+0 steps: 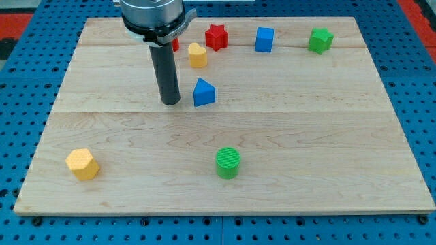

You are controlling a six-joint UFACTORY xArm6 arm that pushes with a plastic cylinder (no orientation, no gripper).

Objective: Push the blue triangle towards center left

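Observation:
The blue triangle [204, 92] lies on the wooden board [327, 143], a little above and left of the board's centre. My tip [170, 102] rests on the board just to the left of the blue triangle, with a small gap between them. The dark rod rises from the tip toward the view's top, where the arm's round mount hides part of the board's top edge.
A yellow block [197, 55], a red star block [216, 37], a blue cube [264, 39] and a green block [319, 40] sit along the top. A small red block [176, 45] peeks from behind the rod. A yellow hexagon [82, 163] sits bottom left, a green cylinder [228, 162] bottom centre.

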